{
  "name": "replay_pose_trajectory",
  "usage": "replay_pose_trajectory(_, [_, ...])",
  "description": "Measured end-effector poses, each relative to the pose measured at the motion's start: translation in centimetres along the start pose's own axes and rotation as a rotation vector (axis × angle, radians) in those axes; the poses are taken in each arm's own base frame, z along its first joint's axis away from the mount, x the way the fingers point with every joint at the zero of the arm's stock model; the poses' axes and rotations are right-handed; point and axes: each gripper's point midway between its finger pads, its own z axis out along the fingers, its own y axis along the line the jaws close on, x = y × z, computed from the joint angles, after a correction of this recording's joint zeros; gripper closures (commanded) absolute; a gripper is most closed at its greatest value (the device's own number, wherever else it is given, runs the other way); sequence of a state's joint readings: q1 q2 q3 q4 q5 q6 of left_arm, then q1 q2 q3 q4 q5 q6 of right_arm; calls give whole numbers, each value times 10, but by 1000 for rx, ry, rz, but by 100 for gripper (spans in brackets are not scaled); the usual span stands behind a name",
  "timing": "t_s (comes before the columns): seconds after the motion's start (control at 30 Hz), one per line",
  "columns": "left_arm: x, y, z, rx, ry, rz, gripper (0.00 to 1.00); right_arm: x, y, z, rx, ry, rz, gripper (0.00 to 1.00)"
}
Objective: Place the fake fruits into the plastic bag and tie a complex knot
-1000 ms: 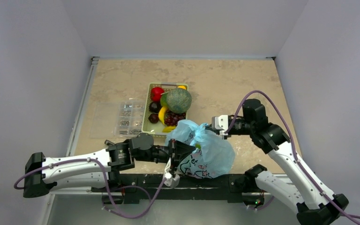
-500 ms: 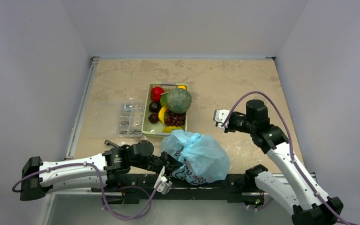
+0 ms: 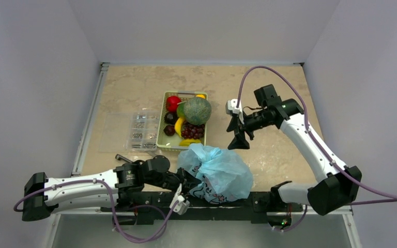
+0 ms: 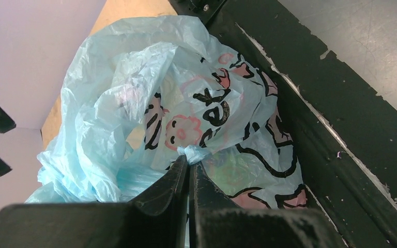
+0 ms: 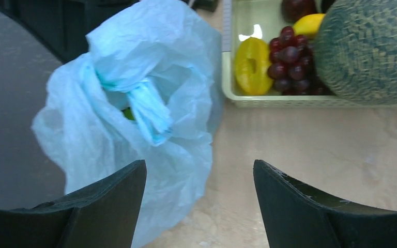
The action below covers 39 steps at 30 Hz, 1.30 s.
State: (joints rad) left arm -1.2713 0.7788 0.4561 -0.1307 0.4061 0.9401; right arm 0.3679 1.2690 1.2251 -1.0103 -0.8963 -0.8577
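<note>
The light-blue plastic bag (image 3: 218, 173) lies crumpled at the near table edge. My left gripper (image 3: 186, 182) is shut on a small pinch of its printed side (image 4: 188, 157). In the right wrist view the bag (image 5: 108, 134) has a bunched twist of handle (image 5: 151, 111) at its top; I cannot tell whether it is a knot. Something green (image 5: 128, 113) shows inside. My right gripper (image 3: 238, 140) hangs open above the table beyond the bag, nothing between its fingers (image 5: 199, 164). Fake fruits fill the green basket (image 3: 161, 138): melon (image 3: 196, 110), red apple (image 3: 173, 103), grapes (image 3: 192, 130), banana (image 3: 178, 125).
A clear compartment box (image 3: 134, 132) lies left of the basket. A black rail (image 3: 248, 199) runs along the near edge right under the bag. Walls close the table on three sides.
My right gripper let go of the bag's top, opened, and turned almost in place. The bag slumped. My left gripper drew back toward the near edge with its pinch.
</note>
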Motion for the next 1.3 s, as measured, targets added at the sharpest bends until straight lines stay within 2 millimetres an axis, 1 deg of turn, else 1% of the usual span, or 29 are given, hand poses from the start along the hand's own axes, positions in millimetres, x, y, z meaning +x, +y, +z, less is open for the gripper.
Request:
replay_pose_trajectory(0.1, [0, 1, 0, -2, -1, 8, 100, 3, 22, 3, -99, 1, 55, 31])
replay_pose_trajectory(0.17, [0, 1, 0, -1, -1, 13, 100, 0, 31, 5, -156, -5, 75, 31])
replay_pose_trajectory(0.27, [0, 1, 0, -1, -1, 14, 100, -4, 39, 9, -224, -18, 103, 36])
replay_pose_trajectory(0.37, [0, 1, 0, 1, -1, 18, 100, -5, 41, 15, -258, -26, 134, 37])
replay_pose_trajectory(0.6, [1, -1, 2, 8, 1, 19, 100, -9, 30, 28, -237, -49, 143, 38])
replay_pose_trajectory(0.83, [0, -1, 2, 9, -4, 22, 100, -6, 39, 44, -269, -38, 130, 38])
replay_pose_trajectory(1.07, [0, 0, 2, 8, -6, 24, 100, 8, 45, 56, -280, 4, 119, 39])
replay_pose_trajectory(1.13, [0, 0, 3, 9, -6, 24, 100, 9, 47, 59, -286, 11, 110, 45])
replay_pose_trajectory(1.17, [0, 0, 3, 9, -6, 24, 100, 9, 48, 61, -290, 11, 103, 53])
replay_pose_trajectory(1.2, [0, 0, 3, 9, -7, 24, 100, 9, 49, 63, -294, 11, 99, 68])
replay_pose_trajectory(1.27, [0, 0, 3, 9, -6, 24, 100, 9, 51, 66, -296, 12, 96, 94])
replay_pose_trajectory(1.3, [0, 0, 3, 9, -6, 24, 100, 8, 51, 66, -297, 11, 90, 100])
